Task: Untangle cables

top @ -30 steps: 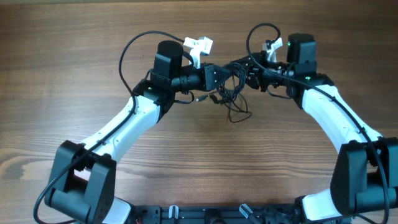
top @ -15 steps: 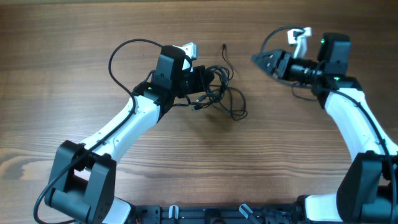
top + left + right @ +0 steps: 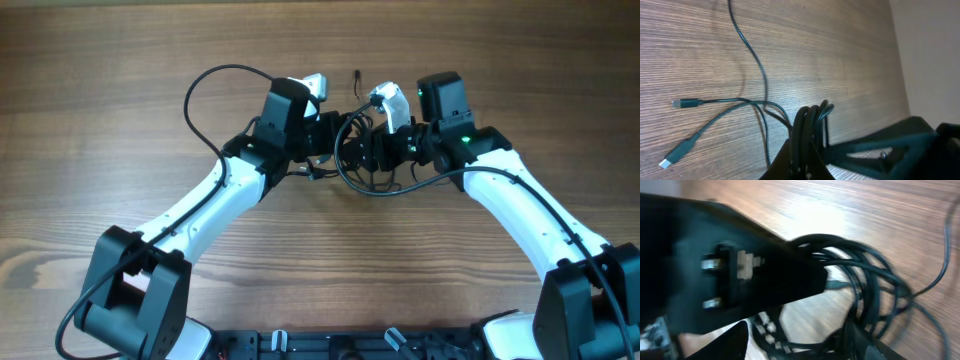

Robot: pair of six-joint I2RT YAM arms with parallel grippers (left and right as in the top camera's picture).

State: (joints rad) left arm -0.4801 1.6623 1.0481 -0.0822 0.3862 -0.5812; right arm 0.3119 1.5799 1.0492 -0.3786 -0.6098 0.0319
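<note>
Returned inward since half a second ago: right gripper [image 3: 378,150], now meeting cables [image 3: 362,188] at table [image 3: 100,100] centre | left gripper [image 3: 338,135] clamped on bundle | right jaws spread about strands, no pinch seen | advised: take one outer loop only, draw away slowly | count: one bundle, three plug ends [image 3: 682,103], two grippers

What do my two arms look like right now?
The left arm and right arm share white links, black joints and wrists, a white mount at each wrist. On the right arm green lights glow; a thick black cable loops off the left.
</note>
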